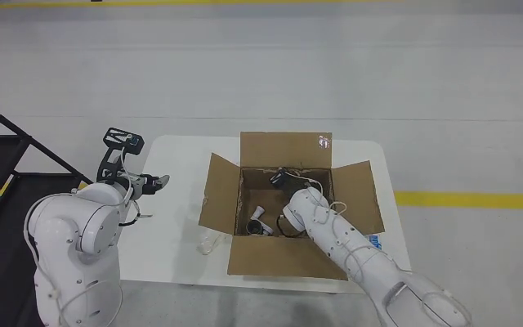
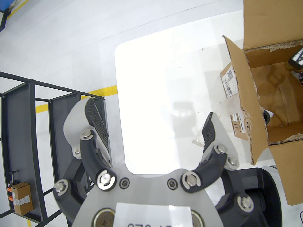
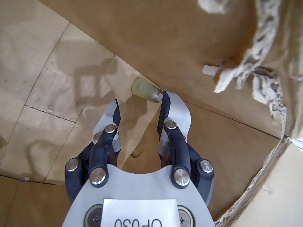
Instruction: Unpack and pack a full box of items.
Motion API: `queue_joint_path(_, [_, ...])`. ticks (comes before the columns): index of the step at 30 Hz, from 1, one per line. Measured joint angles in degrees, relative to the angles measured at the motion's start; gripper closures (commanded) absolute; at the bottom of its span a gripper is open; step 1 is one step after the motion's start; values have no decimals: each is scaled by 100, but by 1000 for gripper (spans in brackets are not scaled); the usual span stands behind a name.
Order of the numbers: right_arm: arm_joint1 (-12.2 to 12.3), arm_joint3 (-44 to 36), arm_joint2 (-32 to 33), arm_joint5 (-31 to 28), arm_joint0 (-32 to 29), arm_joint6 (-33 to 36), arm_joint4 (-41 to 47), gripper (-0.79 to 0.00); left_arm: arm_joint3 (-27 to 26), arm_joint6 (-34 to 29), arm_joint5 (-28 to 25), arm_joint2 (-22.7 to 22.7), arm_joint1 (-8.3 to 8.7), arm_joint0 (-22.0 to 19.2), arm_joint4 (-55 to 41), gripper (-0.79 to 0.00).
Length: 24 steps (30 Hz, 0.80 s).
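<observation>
Listing from the right gripper (image 3: 140,101): fingers spread apart, nothing between them, set inside the cardboard box (image 3: 165,24) close to its floor.
- Yellowish cap with a metal collar (image 3: 145,92): just ahead of the fingertips, at the foot of the box wall. Its collar end is right by one fingertip; contact cannot be told.
- White tube-shaped item (image 1: 257,214): on the box floor, well apart from these fingers.

Left gripper (image 2: 151,114): fingers released wide, empty, above the white table (image 2: 165,72) near its edge.
- Clear plastic wrapper (image 2: 197,141): just beyond one fingertip, on the table.
- Small labelled cartons (image 2: 228,81): farther out, beside the box's side flap.
</observation>
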Motion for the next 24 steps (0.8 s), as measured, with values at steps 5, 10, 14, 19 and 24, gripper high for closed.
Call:
queue_joint_path(5, [-173, 404, -118, -76, 162, 30, 9, -388, 0, 0, 0, 0, 0, 0, 0, -785])
queue_joint_path(10, [-333, 803, -198, -221, 327, 15, 30, -406, 0, 0, 0, 0, 0, 0, 0, -785])
queue_joint_path(14, [-440, 1061, -253, -464, 441, 12, 50, -419, 0, 0, 0, 0, 0, 0, 0, -785])
queue_joint_path(19, [-569, 1345, -316, -653, 535, 8, 46, -456, 0, 0, 0, 0, 0, 0, 0, -785])
queue_joint_path(24, [-672, 1543, -332, -842, 577, -28, 111, -440, 0, 0, 0, 0, 0, 0, 0, -785])
